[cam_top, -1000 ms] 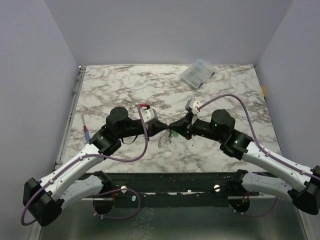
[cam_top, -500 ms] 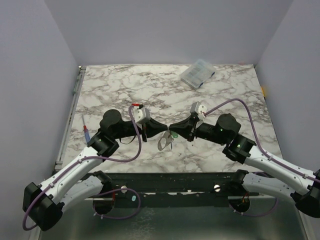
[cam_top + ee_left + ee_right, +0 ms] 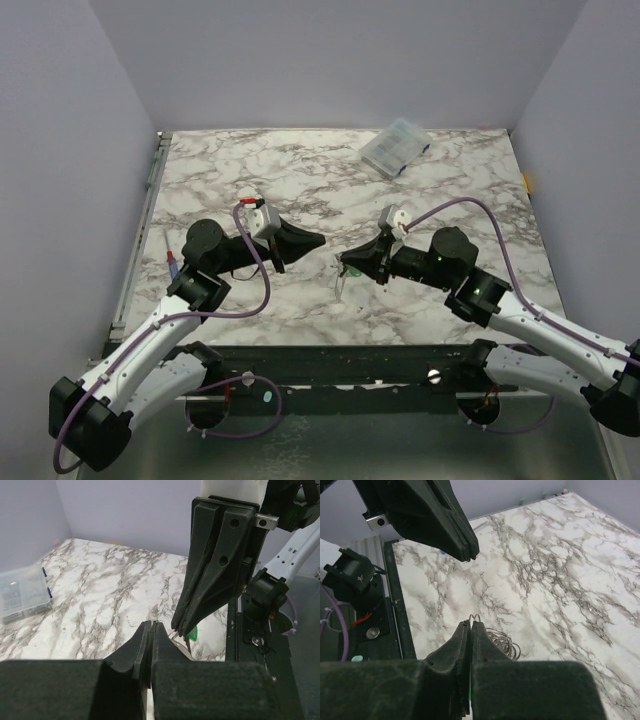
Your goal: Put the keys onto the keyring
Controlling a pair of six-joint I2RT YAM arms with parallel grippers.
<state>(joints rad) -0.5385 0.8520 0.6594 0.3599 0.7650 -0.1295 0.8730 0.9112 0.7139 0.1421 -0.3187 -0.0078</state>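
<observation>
We see the left hand (image 3: 322, 238) pinched shut with nothing in it, just apart from the right hand (image 3: 343, 266) over the marble desk (image 3: 450, 190). The right hand's fingers press together on what looks like a thin wire of the keyring (image 3: 502, 642). Its loop sits below the fingertips, and the green key (image 3: 193, 634) is right beside them.

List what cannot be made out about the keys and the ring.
The blue key: in no view; perhaps hidden under the right claw.
The green key: left wrist view shows only a sliver behind that claw; whether it sits on the keyring cannot be told.
The keyring, top view: too small and blurred to trace.
Contents of the box: too small in top view; cut by the left wrist view's edge.
</observation>
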